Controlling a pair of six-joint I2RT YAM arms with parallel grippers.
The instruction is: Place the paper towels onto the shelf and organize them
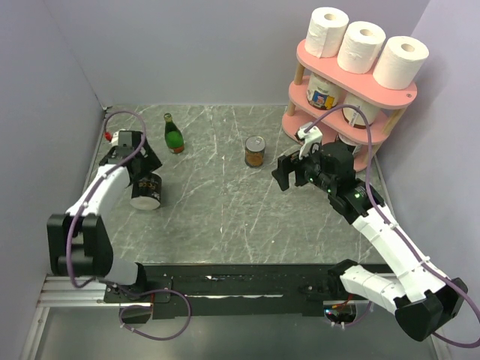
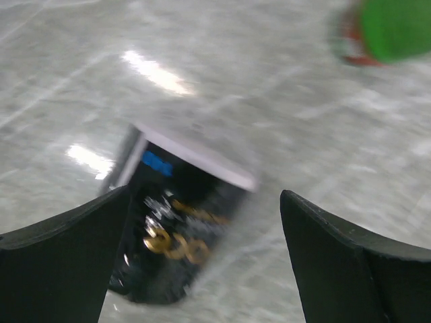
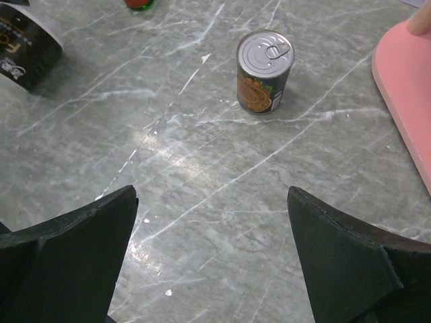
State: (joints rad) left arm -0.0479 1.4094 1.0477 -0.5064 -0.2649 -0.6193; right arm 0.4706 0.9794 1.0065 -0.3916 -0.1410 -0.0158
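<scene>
Three white paper towels [image 1: 328, 31] [image 1: 361, 46] [image 1: 400, 62] stand in a row on the top board of the pink shelf [image 1: 339, 75] at the back right. My right gripper [image 1: 283, 176] is open and empty in front of the shelf, over bare table [image 3: 212, 249]. The shelf's bottom board [image 3: 407, 94] shows at the right edge of the right wrist view. My left gripper [image 1: 142, 174] is open at the far left, low over a black cup [image 2: 175, 229], which sits between the fingers close to the left one.
The black cup [image 1: 147, 192] has a white rim. A green bottle [image 1: 174, 135] stands behind it. A tin can [image 1: 255, 151] [image 3: 264, 70] stands mid-table. Printed tubs [image 1: 322, 91] sit on the shelf's middle tier. Walls close in on the left, back and right.
</scene>
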